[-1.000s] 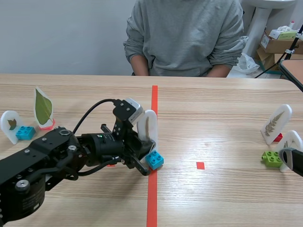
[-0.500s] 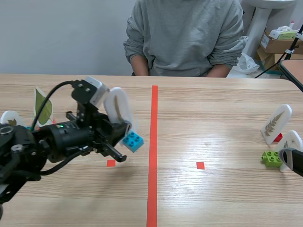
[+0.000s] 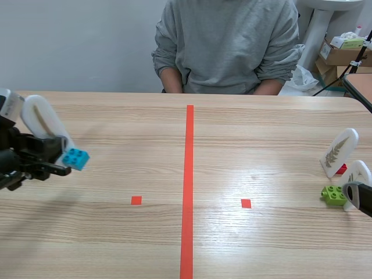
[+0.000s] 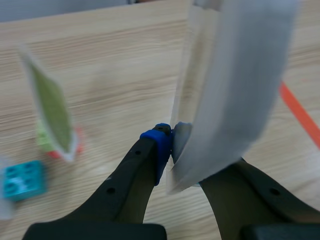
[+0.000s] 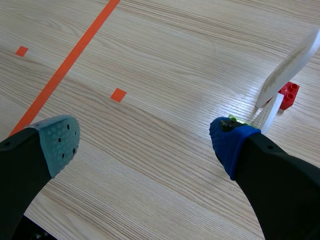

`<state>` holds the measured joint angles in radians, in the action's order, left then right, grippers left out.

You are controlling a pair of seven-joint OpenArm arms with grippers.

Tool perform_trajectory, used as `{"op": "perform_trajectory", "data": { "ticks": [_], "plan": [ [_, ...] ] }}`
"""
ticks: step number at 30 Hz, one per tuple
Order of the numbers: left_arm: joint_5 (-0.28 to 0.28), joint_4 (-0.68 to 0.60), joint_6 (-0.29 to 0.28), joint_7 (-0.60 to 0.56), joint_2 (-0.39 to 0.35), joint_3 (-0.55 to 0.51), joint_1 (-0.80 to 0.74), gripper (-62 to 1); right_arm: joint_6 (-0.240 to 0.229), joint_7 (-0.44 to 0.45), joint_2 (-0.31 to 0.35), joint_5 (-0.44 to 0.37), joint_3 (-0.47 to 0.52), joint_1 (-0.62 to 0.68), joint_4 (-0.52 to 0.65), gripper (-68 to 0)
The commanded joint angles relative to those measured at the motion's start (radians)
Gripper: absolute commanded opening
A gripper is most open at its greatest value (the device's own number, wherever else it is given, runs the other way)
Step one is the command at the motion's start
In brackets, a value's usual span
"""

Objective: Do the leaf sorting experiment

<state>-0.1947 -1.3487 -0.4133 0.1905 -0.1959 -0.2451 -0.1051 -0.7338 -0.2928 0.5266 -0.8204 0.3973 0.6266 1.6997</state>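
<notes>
My left gripper hangs above the table's far left, shut on a white leaf card that stands on a blue brick. In the left wrist view that card is pinched between my fingers, and beyond it a green leaf card on a red base stands beside another blue brick. My right gripper is open over bare wood near the right edge. Next to its right finger are a fern card on a red brick and a card on a green brick.
A person in a grey sweater sits across the table. An orange-red tape line runs down the middle, with a small tape square to its left and another to its right. Boxes stand behind the table at the far right.
My left arm has lifted the card on the blue brick from the centre line and carried it to the table's far left. The right arm has stayed still.
</notes>
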Motion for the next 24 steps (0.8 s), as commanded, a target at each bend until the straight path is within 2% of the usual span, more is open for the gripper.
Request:
{"op": "perform_trajectory", "data": {
  "ticks": [1,5,8,14,19,24],
  "plan": [
    [-0.007,-0.003,0.027,-0.015,-0.028,0.005,0.011,-52.4,-0.001,0.018,0.011,-0.014,0.003,-0.013,0.003,-14.4],
    [-0.006,0.047,0.106,-0.026,-0.066,0.002,0.03,-52.4,-0.001,0.018,0.011,-0.014,0.003,-0.015,0.003,-14.4],
    [-0.006,0.114,0.133,-0.034,-0.08,0.002,0.064,-52.4,-0.001,0.018,0.011,-0.014,0.003,-0.015,0.003,-14.4],
    [-0.002,0.255,0.142,-0.045,-0.093,0.002,0.142,-52.4,-0.001,0.018,0.011,-0.014,0.003,-0.014,0.003,-14.4],
    [0.008,0.331,0.143,-0.059,-0.096,0.002,0.185,-52.4,-0.001,0.018,0.011,-0.014,0.003,-0.014,0.003,-14.4],
    [0.03,0.393,0.169,-0.071,-0.101,0.002,0.206,-52.4,-0.001,0.018,0.011,-0.014,0.003,-0.014,0.003,-14.4]
  ]
}}
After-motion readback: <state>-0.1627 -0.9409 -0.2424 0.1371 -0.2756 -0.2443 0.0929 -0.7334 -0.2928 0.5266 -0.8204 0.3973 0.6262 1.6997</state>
